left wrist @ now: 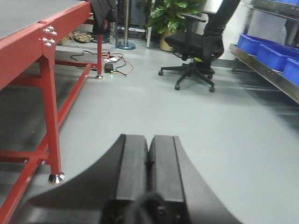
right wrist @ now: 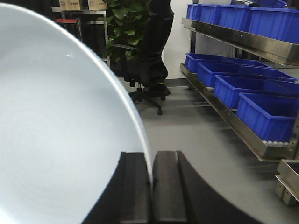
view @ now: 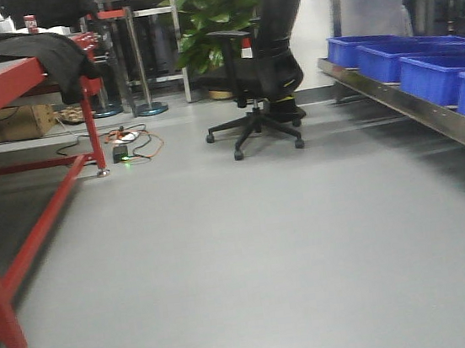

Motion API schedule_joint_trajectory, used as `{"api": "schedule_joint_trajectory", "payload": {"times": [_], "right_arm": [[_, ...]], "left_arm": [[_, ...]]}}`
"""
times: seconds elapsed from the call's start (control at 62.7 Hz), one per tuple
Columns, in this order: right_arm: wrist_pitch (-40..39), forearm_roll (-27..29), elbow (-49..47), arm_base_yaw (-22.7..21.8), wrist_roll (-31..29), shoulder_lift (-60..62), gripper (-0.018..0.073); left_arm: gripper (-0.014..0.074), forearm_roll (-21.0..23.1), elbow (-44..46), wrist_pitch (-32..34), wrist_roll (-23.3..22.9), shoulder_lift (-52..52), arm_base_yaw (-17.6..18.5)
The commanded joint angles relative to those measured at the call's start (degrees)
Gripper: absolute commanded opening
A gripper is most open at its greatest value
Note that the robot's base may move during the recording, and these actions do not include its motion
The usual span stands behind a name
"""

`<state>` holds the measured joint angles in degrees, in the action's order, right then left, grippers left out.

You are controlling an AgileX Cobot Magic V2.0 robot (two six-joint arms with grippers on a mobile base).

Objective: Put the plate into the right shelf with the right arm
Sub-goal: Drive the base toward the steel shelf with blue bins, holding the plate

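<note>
The white plate (right wrist: pixel 60 126) fills the left half of the right wrist view, held on edge. My right gripper (right wrist: pixel 152 161) is shut on the plate's rim, one black finger on each side. The right shelf (right wrist: pixel 233 37), a steel rack carrying blue bins (right wrist: pixel 264 114), runs along the right of that view, well ahead of the plate. It also shows at the right of the front view as the steel shelf (view: pixel 411 105). My left gripper (left wrist: pixel 149 149) is shut with nothing in it, hanging over the grey floor. Neither gripper appears in the front view, but the plate's edge shows in its top right corner.
A red-framed table (view: pixel 1 83) with black cloth stands at the left. A black office chair (view: pixel 266 68) sits on the floor ahead, a potted plant (view: pixel 217 14) behind it. Cables and a power strip (view: pixel 123 145) lie near the table leg.
</note>
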<state>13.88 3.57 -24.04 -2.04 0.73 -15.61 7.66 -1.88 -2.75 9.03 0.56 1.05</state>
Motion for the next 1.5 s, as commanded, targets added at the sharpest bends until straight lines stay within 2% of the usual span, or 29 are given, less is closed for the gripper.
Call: {"api": "schedule_joint_trajectory", "payload": {"times": [0.0, 1.483], "right_arm": [[-5.55, 0.05, -1.72, -0.44, -0.3, -0.41, 0.0053], [-5.27, 0.05, -1.72, -0.44, -0.3, -0.41, 0.0053]], "left_arm": [[-0.0128, 0.47, -0.59, 5.16, -0.4, 0.59, 0.11], [-0.0128, 0.47, -0.59, 5.16, -0.4, 0.59, 0.11]]}}
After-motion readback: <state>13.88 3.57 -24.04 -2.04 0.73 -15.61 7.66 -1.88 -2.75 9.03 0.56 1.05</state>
